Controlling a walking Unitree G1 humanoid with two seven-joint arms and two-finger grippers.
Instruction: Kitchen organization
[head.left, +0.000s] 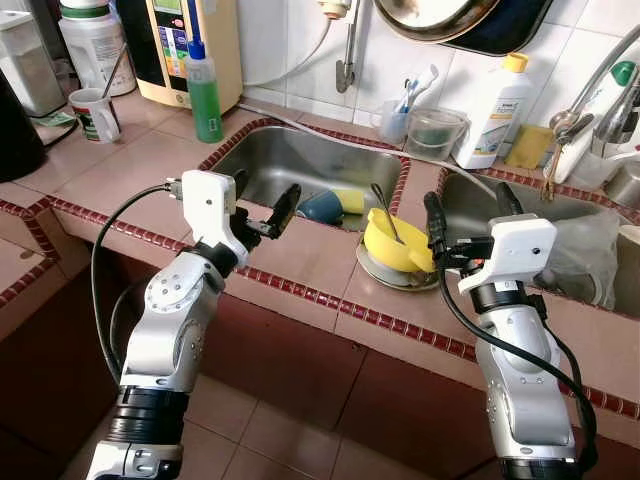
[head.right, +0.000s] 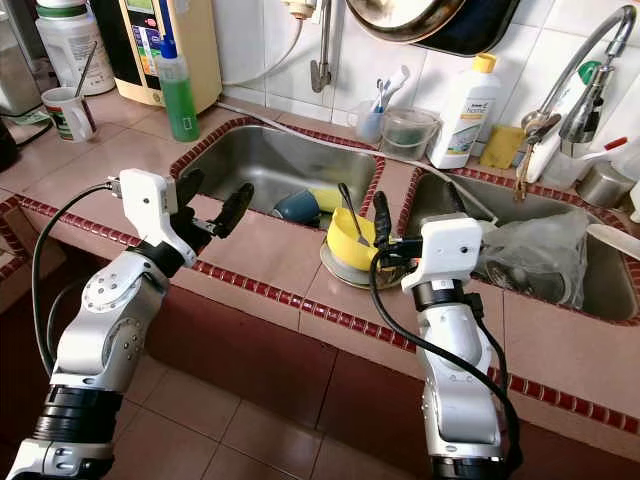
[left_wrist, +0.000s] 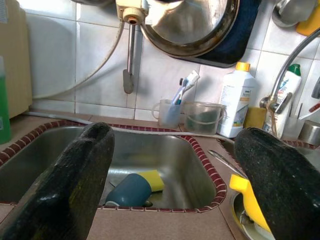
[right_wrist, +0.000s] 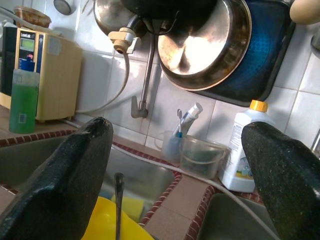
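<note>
1. My left gripper (head.left: 263, 205) hovers over the tiled counter edge (head.left: 300, 262) at the front of the left sink (head.left: 290, 160), its two black fingers spread apart with nothing between them.
2. My right gripper (head.left: 468, 212) sits at the divider between the two basins, fingers wide apart and holding nothing.
3. A yellow bowl (head.left: 395, 243) with a spoon (head.left: 386, 212) standing in it rests on a plate (head.left: 385, 273), at about 9 o'clock from my right gripper and just beside it.
4. Inside the left sink, a blue cup (left_wrist: 129, 190) lies on its side touching a yellow item (left_wrist: 150, 180), at 1 o'clock from my left gripper.
5. The right sink (head.right: 590, 270) holds a clear plastic bag (head.right: 535, 250).
6. At 12 o'clock along the wall I see a green soap bottle (head.left: 205, 90), a toothbrush cup (head.left: 395, 120), a clear container (head.left: 436, 132) and a white bottle (head.left: 495, 105).
</note>
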